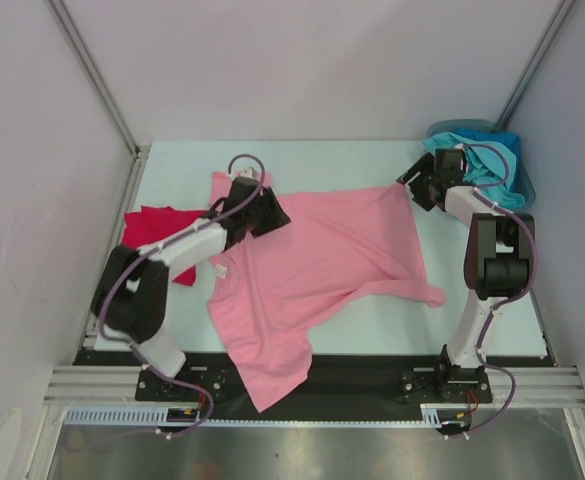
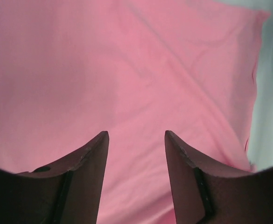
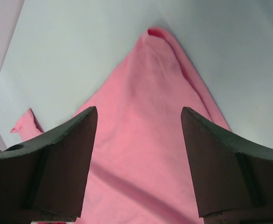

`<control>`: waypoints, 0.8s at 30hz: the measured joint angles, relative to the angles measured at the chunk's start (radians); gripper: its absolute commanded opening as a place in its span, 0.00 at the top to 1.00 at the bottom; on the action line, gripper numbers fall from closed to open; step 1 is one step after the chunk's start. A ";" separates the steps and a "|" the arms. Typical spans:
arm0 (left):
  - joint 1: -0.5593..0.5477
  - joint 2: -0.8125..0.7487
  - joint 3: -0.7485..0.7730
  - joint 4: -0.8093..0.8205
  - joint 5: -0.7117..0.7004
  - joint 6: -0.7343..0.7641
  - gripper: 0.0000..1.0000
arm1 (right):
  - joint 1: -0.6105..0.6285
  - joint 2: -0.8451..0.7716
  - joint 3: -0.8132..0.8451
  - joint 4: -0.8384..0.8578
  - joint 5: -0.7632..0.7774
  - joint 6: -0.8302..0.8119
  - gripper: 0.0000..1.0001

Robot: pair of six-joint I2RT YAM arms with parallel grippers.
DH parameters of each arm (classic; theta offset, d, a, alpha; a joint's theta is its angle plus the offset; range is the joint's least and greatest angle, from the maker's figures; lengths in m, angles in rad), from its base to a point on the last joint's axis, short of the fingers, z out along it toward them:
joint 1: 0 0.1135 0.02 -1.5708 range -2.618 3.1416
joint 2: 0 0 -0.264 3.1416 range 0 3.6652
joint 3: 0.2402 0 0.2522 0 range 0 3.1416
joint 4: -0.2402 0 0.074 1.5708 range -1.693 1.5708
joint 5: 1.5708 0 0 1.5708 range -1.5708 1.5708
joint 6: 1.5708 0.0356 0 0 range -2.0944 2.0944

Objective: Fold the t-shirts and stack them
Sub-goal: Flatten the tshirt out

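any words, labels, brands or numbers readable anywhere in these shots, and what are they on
No text can be read in any view.
white tag on the pink t-shirt: too small to read.
red t-shirt and teal and blue t-shirts: no print shows.
left claw and right claw: no markings show.

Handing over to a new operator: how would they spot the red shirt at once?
Start at the pale table with the big pink t-shirt spread across its middle. Go to the table's left edge: the red t-shirt lies there, partly hidden by the left arm. It is the only bright red cloth; the far-right pile is teal and blue.
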 measured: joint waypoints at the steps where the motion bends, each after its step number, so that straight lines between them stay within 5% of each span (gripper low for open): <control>1: 0.042 0.067 0.049 0.009 0.040 0.001 0.45 | -0.002 0.022 0.020 -0.001 -0.010 -0.016 0.23; 9: 0.317 0.466 0.525 -0.011 0.233 0.049 0.45 | -0.087 0.080 0.066 0.053 -0.124 -0.117 0.23; 16: 0.426 0.699 1.043 -0.247 0.136 0.270 0.45 | -0.119 0.137 0.119 0.086 -0.176 -0.177 0.24; 24: 0.519 0.718 0.997 -0.414 0.042 0.375 0.46 | -0.117 0.152 0.107 0.128 -0.217 -0.182 0.24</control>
